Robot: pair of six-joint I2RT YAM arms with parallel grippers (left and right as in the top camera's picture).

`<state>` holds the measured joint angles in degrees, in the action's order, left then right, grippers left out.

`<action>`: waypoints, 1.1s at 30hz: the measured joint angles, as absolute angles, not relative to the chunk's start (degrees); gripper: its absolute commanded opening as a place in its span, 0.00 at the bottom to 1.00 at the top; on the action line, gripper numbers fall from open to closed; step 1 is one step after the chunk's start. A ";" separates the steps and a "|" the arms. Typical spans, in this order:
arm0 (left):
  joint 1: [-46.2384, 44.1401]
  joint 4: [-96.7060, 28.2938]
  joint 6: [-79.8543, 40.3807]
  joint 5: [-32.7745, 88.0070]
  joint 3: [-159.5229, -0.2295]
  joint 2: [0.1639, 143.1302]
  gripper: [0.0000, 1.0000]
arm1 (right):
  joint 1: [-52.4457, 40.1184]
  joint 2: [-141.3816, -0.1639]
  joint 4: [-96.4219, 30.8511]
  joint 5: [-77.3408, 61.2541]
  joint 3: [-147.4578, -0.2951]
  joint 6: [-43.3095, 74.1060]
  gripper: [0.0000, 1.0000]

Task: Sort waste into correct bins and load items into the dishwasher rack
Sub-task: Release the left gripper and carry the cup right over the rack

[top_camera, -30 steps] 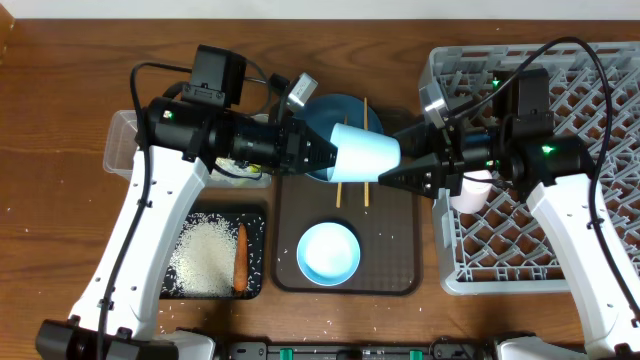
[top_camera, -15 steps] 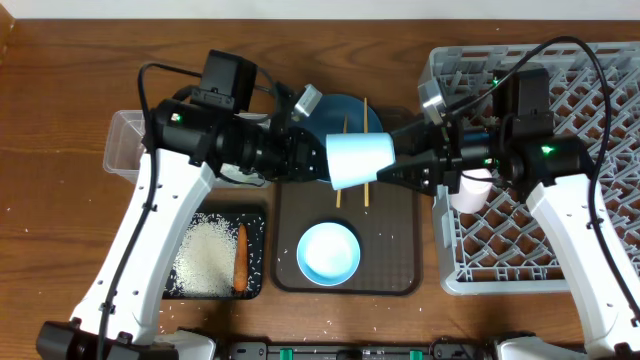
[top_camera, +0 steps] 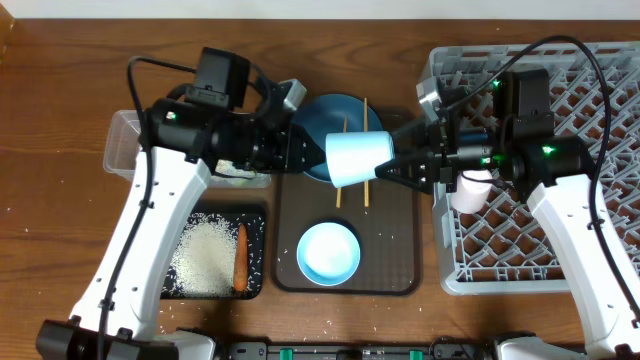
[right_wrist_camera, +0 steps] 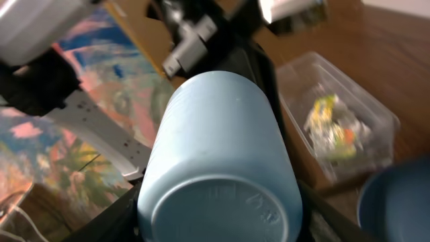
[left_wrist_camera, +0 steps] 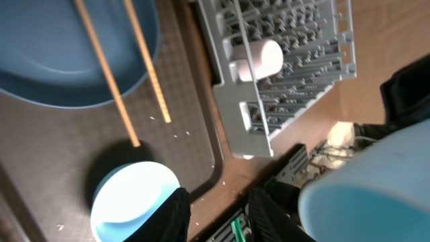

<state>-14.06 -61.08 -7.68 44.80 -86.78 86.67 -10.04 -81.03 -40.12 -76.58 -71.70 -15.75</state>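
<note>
The light blue cup (top_camera: 358, 158) hangs on its side above the dark blue plate (top_camera: 335, 112), and my right gripper (top_camera: 392, 165) is shut on its base. In the right wrist view the cup's base (right_wrist_camera: 222, 202) fills the space between both fingers. Just left of the cup's mouth my left gripper (top_camera: 305, 155) stands open with nothing in it; in the left wrist view the cup (left_wrist_camera: 376, 188) is off to the right of its fingers (left_wrist_camera: 171, 215). The chopsticks (top_camera: 340, 195) lie across the plate. The light blue bowl (top_camera: 328, 252) sits on the brown tray. A pink cup (top_camera: 472, 190) is in the dishwasher rack (top_camera: 580, 120).
The clear tub (top_camera: 122, 140) at the left holds the yellow-green wrapper (right_wrist_camera: 329, 128). Below it, the black tray (top_camera: 258, 225) holds rice and the carrot (top_camera: 240, 258). The brown serving tray (top_camera: 395, 265) lies between the bins and the rack.
My left gripper has opened, let go of the light blue cup and drawn back a little to the left. The cup stays in my right gripper.
</note>
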 measured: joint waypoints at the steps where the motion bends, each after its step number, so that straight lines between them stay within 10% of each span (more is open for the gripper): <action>1: -13.67 -61.08 -7.64 44.62 -86.78 86.67 0.38 | -10.04 -81.03 -40.99 -75.02 -71.72 -15.33 0.26; 7: -12.51 -62.48 -7.66 40.93 -86.78 86.70 0.41 | -10.02 -81.03 -45.34 -60.14 -71.72 -8.58 0.22; 18: -12.51 -65.47 -7.66 31.11 -86.78 86.70 0.82 | -5.08 -74.67 -55.70 -29.15 -72.18 3.55 0.23; 33: -12.51 -65.45 -7.66 29.63 -86.78 86.70 0.93 | -3.44 -67.48 -74.87 -8.67 -73.95 7.46 0.21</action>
